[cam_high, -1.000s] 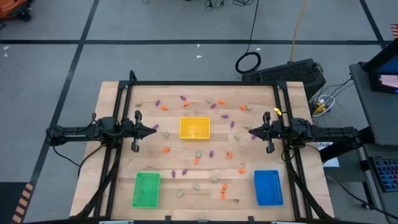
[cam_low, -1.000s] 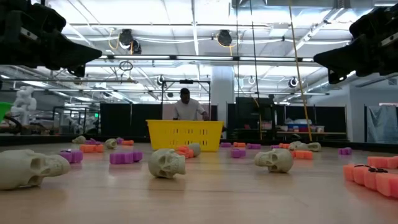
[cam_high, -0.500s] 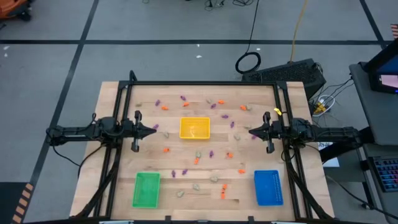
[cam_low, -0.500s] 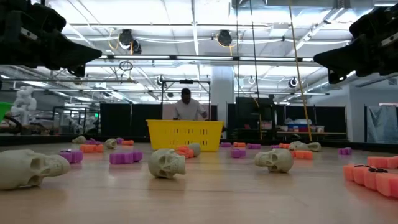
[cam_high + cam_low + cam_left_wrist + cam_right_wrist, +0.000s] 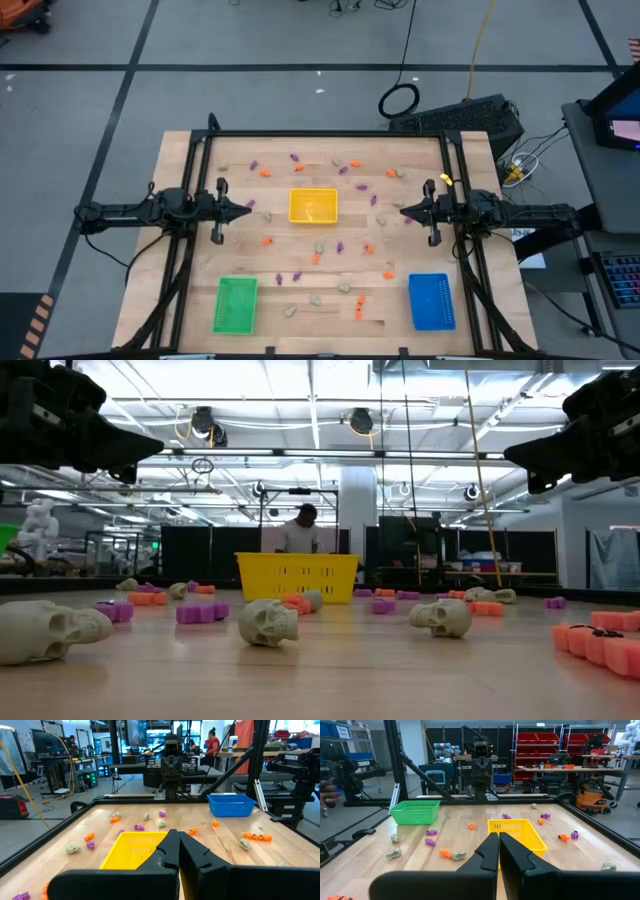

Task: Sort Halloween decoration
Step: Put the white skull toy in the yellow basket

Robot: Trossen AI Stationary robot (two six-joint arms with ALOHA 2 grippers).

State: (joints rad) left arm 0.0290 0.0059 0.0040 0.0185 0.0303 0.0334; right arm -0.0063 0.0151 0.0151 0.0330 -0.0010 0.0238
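Here I see both jaws clenched on nothing: left gripper (image 5: 246, 210) and right gripper (image 5: 404, 210) hover facing each other, the Halloween decoration (image 5: 318, 246) scattered on the table (image 5: 180, 150) between and below them.

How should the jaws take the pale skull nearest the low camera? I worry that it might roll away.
Probably from above, closing across the narrow sides of the cranium. The pale skull lies on its side on the table, face toward the middle, with clear wood around it. A side approach might push it along.
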